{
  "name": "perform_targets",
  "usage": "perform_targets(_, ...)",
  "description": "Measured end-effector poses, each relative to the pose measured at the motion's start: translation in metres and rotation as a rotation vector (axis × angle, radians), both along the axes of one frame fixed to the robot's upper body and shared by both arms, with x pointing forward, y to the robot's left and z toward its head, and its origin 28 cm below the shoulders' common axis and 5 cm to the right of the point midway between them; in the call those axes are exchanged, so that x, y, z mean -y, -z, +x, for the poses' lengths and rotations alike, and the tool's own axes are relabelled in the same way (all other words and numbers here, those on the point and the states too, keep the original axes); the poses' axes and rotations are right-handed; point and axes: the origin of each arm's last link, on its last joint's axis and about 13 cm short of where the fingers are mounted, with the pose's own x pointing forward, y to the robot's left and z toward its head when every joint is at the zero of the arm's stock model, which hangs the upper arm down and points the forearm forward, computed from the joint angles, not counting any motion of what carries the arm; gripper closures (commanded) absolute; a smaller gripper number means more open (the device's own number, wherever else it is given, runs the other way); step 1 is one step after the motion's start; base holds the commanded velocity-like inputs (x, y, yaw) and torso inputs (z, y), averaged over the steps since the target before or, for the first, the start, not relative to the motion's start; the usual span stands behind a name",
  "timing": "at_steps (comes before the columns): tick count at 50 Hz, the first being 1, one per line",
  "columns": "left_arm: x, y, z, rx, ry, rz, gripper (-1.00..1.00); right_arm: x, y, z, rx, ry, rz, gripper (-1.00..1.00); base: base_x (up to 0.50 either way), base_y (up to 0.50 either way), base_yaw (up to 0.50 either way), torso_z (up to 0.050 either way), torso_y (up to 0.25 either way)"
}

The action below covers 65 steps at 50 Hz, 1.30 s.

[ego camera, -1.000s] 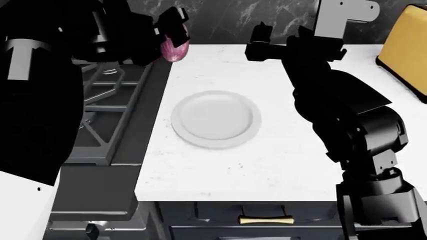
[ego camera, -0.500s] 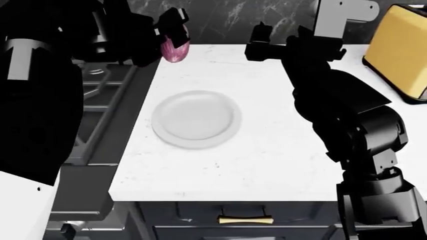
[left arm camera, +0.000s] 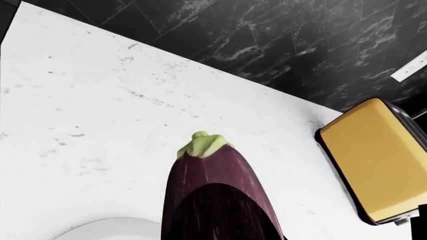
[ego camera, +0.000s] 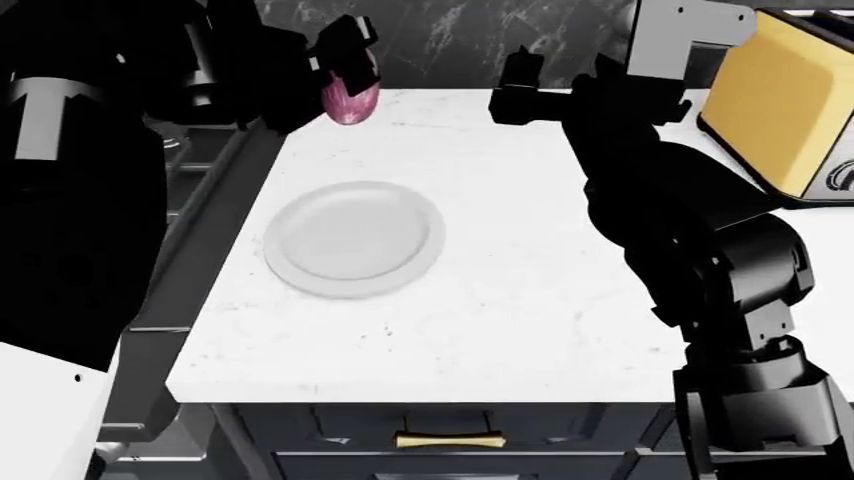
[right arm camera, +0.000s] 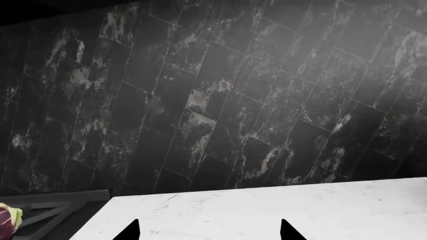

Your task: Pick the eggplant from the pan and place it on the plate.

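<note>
One eggplant (ego camera: 350,100): clamped in my left gripper (ego camera: 350,78), lifted over the counter (ego camera: 534,300) beyond the plate (ego camera: 354,238).
Long axis: roughly level, green cap toward the wall.
Right gripper (right arm camera: 208,231): fingertips spread, holding nothing.

Counter (ego camera: 534,290): white speckled stone look, matt. Wall (right arm camera: 220,100): dark marble-like tiles, pale veins, slight sheen. Plate (ego camera: 354,238): plain white, smooth, matt. Eggplant (left arm camera: 213,195): smooth glossy purple skin, fine pale streaks, dull green cap. Toaster (ego camera: 781,100): smooth yellow body with dark trim. Left gripper (ego camera: 350,62) and right gripper (ego camera: 523,92): black, hard, matt plastic look. Drawer handle (ego camera: 451,438): brassy metal.
</note>
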Motion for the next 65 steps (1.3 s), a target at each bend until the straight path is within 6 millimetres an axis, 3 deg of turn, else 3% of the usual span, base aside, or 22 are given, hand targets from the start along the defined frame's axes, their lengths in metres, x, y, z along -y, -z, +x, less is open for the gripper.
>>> perform_targets(18,0.0,0.0,-0.001,-0.014,0.0,0.019,1.0,-0.001,-0.001,-0.001,0.008,-0.017,0.008,-1.0,0.0,-0.02,0.0,0.0,0.0)
perform_targets(37,-0.002,0.002,-0.012,-0.198,-0.043,0.253,1.0,0.0,0.001,-0.004,0.002,-0.024,0.022,-1.0,0.0,0.0,0.0,0.0,0.0)
perform_targets(52,0.013,0.043,-0.009,-0.313,-0.017,0.388,1.0,0.0,0.003,-0.004,-0.009,-0.026,0.029,-1.0,0.0,0.0,0.0,0.0,0.0)
perform_targets(65,0.017,0.057,-0.01,-0.362,-0.006,0.465,1.0,0.0,0.006,-0.004,-0.018,-0.03,0.037,-1.0,0.0,0.0,0.0,0.0,0.001)
